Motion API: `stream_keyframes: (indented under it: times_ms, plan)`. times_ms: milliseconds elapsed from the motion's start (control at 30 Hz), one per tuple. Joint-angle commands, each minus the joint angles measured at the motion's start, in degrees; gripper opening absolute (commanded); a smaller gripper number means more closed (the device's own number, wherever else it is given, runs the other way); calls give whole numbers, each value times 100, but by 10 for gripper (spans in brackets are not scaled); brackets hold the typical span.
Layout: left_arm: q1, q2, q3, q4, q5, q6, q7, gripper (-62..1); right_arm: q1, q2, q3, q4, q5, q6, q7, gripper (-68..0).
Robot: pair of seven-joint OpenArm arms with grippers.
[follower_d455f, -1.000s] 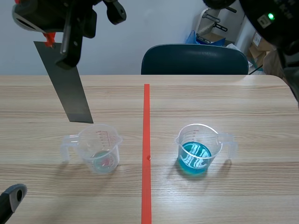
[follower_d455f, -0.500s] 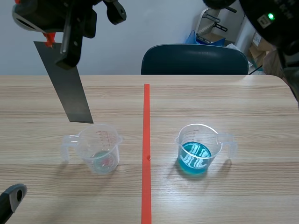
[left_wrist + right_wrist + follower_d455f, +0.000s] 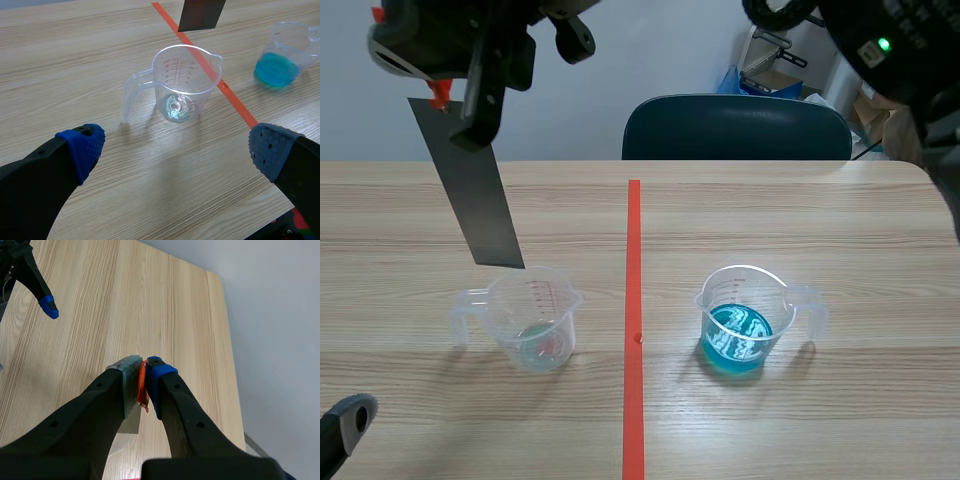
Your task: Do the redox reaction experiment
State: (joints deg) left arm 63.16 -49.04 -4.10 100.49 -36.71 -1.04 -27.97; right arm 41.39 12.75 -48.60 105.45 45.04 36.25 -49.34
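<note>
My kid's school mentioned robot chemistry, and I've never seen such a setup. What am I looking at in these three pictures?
This is a robot with two black arms, each ending in a two-fingered gripper. The wide picture is taken from between the arms, looking across a wooden table. The other two come from cameras on the wrists. On the table stand a clear measuring cup with very little in it and a second cup with blue liquid. The orange-red tape line between them is only a mark. The right gripper, held high, is shut on a grey metal strip that hangs in the air near the clear cup. The left gripper is open, low, facing that cup.
</note>
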Motion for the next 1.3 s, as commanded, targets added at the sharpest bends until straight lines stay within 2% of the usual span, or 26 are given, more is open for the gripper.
stream_keyframes:
  times_ms: [0, 300, 1267]
  plan:
    - [-17, 42, -22, 57, -15, 9, -96, 8, 116, 7, -39, -17, -2, -17, 129, -669]
    - [-17, 42, -22, 57, -15, 9, -98, 8, 114, 7, -354, -304, -190, -20, 282, -669]
    - [-17, 42, -22, 57, -15, 9, -98, 8, -33, -105, -743, -2050, -1051, -17, 1880, -669]
